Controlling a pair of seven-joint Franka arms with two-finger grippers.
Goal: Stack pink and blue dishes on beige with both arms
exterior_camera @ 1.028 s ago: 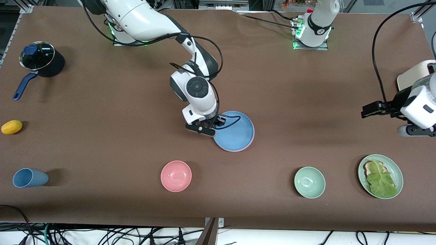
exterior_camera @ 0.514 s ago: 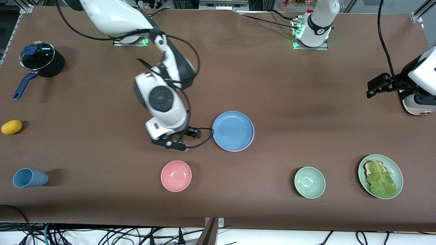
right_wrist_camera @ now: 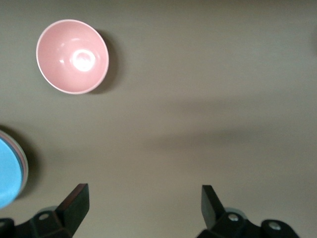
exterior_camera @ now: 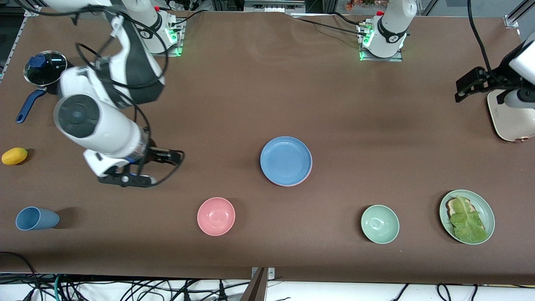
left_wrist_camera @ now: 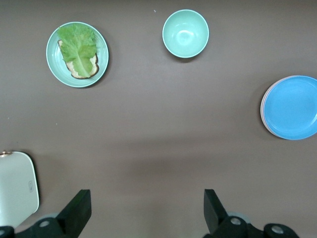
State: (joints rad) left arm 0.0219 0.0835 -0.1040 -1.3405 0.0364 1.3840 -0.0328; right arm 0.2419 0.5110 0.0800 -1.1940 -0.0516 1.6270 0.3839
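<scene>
Sky-blue plate [exterior_camera: 286, 160] tops the stack at mid-table, lying flat; the left wrist view reveals a pink rim [left_wrist_camera: 262, 110] beneath. Right gripper [exterior_camera: 144, 169] and left gripper [exterior_camera: 470, 85] hover spread, empty, over the table's ends.

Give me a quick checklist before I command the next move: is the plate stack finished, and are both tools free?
1. Blue plate on top of the stack at mid-table: ok.
2. Pink plate under it: ok, its rim shows below the blue edge.
3. Beige plate at the bottom: cannot tell, the plates above hide it.
4. Right tool open and empty, over bare table toward the right arm's end: ok.
5. Left tool open and empty, over the table at the left arm's end: ok.
6. Pink bowl and green bowl apart from the stack: ok.
</scene>
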